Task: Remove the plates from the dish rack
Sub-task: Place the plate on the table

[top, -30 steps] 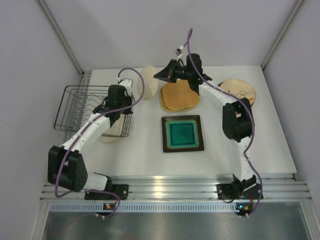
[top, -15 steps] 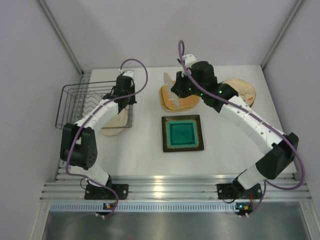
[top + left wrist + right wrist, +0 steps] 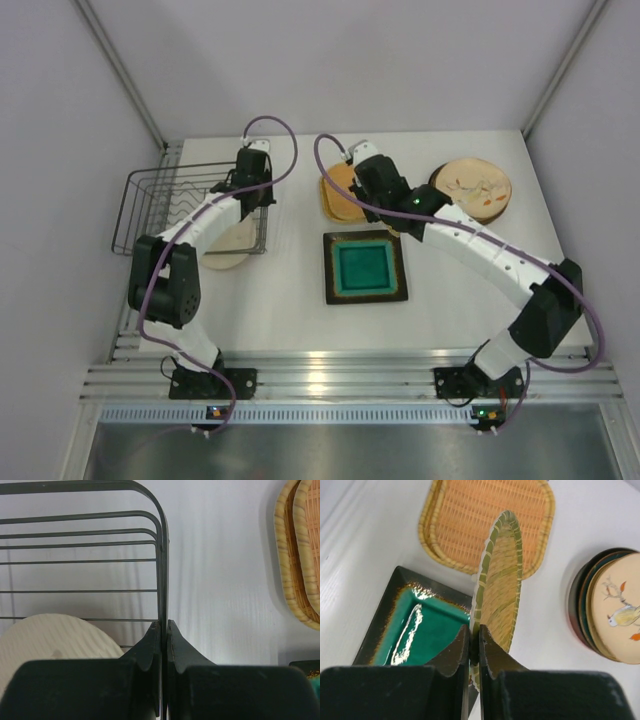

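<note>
While the left gripper (image 3: pixel 163 625) is closed on the dish rack (image 3: pixel 165 570) side wire, steadying it, the right gripper (image 3: pixel 475 632) pinches a woven plate (image 3: pixel 502 585) by its rim, on edge above the woven stack (image 3: pixel 470 520). Recommended: tilt flat, lower squarely, then release (a cream plate (image 3: pixel 55 640) awaits at the rack).

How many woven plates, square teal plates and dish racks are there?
Woven plates: 3, a woven stack of 2 plus the held woven plate in the right gripper
Square teal plate: 1
Dish rack: 1
Total: 5
</note>
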`<state>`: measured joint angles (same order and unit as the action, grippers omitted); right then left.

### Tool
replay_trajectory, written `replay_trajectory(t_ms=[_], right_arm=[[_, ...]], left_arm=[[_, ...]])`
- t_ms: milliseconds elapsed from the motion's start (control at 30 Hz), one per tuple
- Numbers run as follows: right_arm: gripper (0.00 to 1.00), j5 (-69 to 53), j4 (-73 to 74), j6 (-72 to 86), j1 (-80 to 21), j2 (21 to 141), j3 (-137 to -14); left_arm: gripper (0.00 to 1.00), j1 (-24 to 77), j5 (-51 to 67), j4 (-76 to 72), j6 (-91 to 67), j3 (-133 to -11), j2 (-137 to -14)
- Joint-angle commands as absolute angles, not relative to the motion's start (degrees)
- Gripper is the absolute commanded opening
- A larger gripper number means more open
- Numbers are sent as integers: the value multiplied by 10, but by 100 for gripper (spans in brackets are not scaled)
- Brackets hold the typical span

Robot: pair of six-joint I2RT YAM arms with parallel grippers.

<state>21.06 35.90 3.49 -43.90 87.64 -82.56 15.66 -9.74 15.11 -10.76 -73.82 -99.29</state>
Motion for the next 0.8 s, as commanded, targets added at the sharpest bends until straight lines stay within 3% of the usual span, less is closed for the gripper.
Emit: replay_trajectory(t_ms=[0,100,133,233,500,600,633,667,767], right_arm=[[0,293,306,-44,-452,905,-885],[0,318,294,-89,-451,981,-921],[0,323,282,-98,-450,997,-932],[0,330,250,-129,-447,1061,-973],[0,374,204,-182,-439,1189,-1055],[0,396,193,-202,-439,1220,-1066],[0,406,187,-207,-439,1225,-1064],[0,410,178,-215,-439,1231,-1063],[0,408,169,-214,-437,1248,-1059]], left_arm=[[0,118,-122,137,-156,-736,-992],[3,118,-127,147,-169,-730,-997],[17,116,-126,150,-173,-730,-998],[34,114,-110,160,-193,-722,-1005],[52,107,-67,127,-236,-662,-943],[75,106,-49,117,-256,-637,-902],[76,106,-49,115,-264,-634,-877],[90,106,-51,112,-270,-628,-863],[99,103,-61,106,-284,-610,-810]])
